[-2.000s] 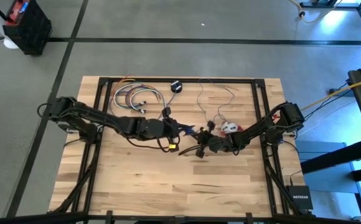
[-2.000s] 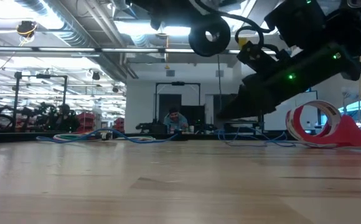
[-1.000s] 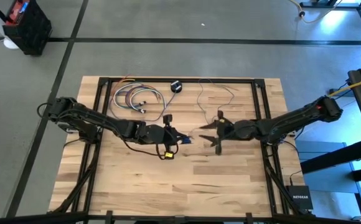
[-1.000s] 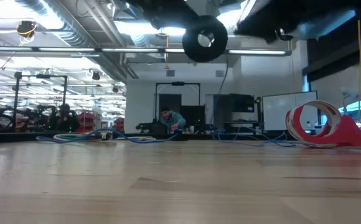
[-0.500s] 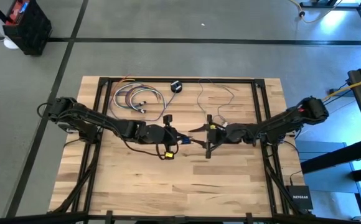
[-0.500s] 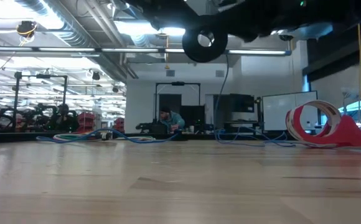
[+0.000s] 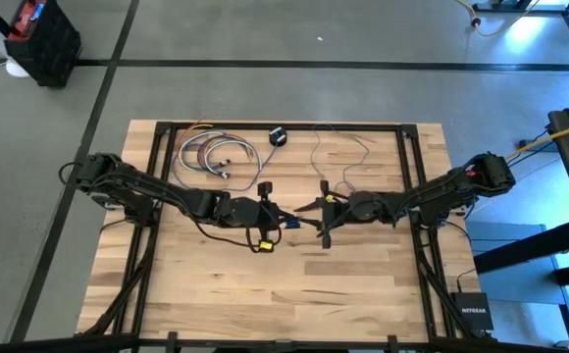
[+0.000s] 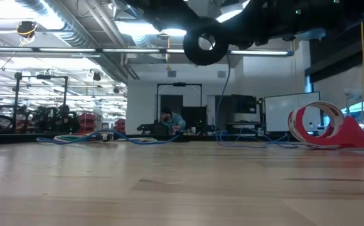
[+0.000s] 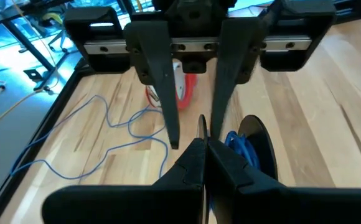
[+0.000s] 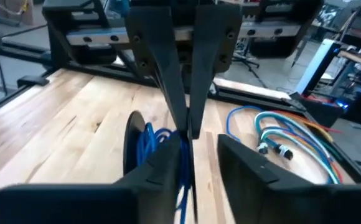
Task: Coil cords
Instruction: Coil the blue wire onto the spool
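A wooden table (image 7: 216,284) is seen from above, with 2 dark robot arms meeting near its middle. The left gripper (image 7: 286,219) reaches in from the left side, its fingers (image 9: 196,158) pressed together, pinching a small black round puck (image 9: 261,146) wound with thin blue cord (image 10: 162,146). The puck is held above the table; in the level view it shows as a dark ring (image 8: 201,43) hanging high over the wood.

The right gripper (image 7: 314,218) comes in from the right side and faces the left one tip to tip. Its fingers (image 10: 162,165) are partly open, with a gap between them, and the blue cord and the tips of the left gripper sit in that gap. Whether its fingers press on the cord cannot be told.

A loose length of the same thin cord (image 9: 99,134) lies in wavy loops on the table toward the far edge, behind the grippers. A red-and-white roll of tape lies on the table under the right arm, near its wrist; in the level view it shows at the far right (image 8: 323,125).

A coil of several coloured cables (image 7: 211,154) rests near the far left corner of the table. A small black object (image 7: 278,136) sits at the far edge, right of the coil.

A person (image 8: 171,119) sits in the room well beyond the table.
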You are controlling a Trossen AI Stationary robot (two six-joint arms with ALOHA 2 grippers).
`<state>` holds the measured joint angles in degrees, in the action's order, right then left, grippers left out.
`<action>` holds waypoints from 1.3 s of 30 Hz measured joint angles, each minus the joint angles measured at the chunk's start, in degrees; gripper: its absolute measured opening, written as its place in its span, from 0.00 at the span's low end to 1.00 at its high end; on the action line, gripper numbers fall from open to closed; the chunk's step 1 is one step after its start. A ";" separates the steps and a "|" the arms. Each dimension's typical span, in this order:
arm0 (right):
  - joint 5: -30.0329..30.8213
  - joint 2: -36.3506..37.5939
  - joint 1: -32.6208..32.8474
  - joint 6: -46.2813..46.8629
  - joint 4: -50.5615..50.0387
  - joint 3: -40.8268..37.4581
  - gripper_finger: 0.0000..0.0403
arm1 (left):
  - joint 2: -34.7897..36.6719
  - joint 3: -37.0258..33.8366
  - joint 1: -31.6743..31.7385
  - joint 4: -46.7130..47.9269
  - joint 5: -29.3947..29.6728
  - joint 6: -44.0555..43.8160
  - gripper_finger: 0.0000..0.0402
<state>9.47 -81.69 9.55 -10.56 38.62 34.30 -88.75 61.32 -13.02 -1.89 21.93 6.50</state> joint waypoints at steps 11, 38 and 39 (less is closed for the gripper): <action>-1.46 0.00 -0.25 -1.08 0.17 -0.02 0.03 | 0.00 0.00 0.09 -0.81 0.00 -1.84 0.05; 15.83 16.65 -0.21 -3.98 -1.71 -0.10 0.01 | -12.19 -8.39 5.57 -27.37 12.42 1.91 0.39; 15.86 16.65 -0.21 -4.59 -1.72 -0.09 0.01 | -13.74 -8.41 6.25 -30.35 12.44 2.70 0.39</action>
<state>25.33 -65.04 9.34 -15.14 36.90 34.21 -102.49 52.90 -6.76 -32.24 34.37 9.21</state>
